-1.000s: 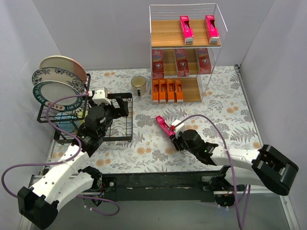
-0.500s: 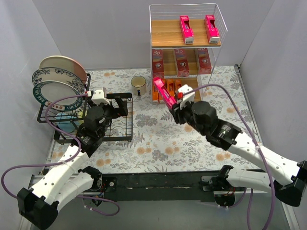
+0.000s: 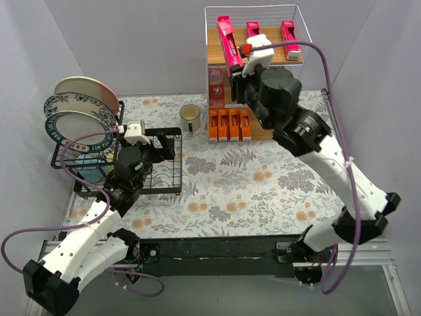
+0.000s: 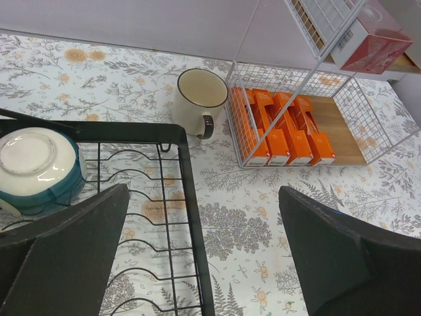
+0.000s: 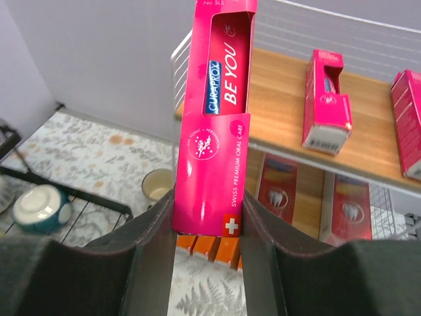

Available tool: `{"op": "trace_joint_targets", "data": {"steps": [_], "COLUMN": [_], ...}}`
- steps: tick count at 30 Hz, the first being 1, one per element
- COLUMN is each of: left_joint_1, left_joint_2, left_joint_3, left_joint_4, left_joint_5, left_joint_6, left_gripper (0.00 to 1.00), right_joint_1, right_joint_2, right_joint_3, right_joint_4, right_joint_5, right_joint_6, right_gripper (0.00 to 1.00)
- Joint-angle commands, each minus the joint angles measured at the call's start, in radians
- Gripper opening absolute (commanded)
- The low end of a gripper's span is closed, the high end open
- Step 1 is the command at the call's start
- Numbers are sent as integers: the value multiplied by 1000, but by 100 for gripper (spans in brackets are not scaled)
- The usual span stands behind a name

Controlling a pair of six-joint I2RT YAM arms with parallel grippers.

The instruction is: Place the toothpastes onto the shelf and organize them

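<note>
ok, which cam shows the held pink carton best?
Right wrist: the pink Curaprox carton fills the frame, label readable, clamped by the right gripper. Top external shows it small. Left wrist misses it.

The right hand is raised to the top tier of the shelf, clamped on the lower end of a magenta carton that stands tilted at the tier's left front. Two more magenta cartons lie on the top board, one just beside the hand and one at the right edge. A red carton shows on the middle tier; the arm hides the rest of that tier. Four orange cartons sit side by side on the bottom board. On the floral desk, a mug stands left of the shelf. The left hand hangs over the black dish rack, which holds plates.
</note>
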Motion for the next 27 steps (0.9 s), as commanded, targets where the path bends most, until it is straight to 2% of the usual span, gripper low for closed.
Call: {"op": "trace_joint_targets", "data": {"steps": [1,2,5,13,17,21,27], "left_joint_1": [7,5,7,7,7,7,7], "left_joint_2": [-36,-39,-48,-56,-56,-62,-71], "left_joint_3": [5,5,7,5,8,7,4], "left_joint_4": [-4,-5,-10,-13,-13,-16,-16], "left_joint_5": [-13,-13,-20,-27,-26,-29,-32], "left_joint_6": [6,7,12,15,14,15,12], "left_gripper": [98,98,98,98,98,98,98], "right_joint_1": [-63,-77,-121,-187,-197,-197,-197], "right_joint_2": [169,196,281,370,396,417,436], "right_joint_3": [200,278,356,342,345,345,342], "right_joint_4": [-21,-31,-8,116,153,196,235], "right_joint_5": [52,34,-24,-88,-126,-134,-158], "right_joint_6": [-29,-28,-6,27,46,52,76], "right_gripper": [46,46,46,47,51,60,57]}}
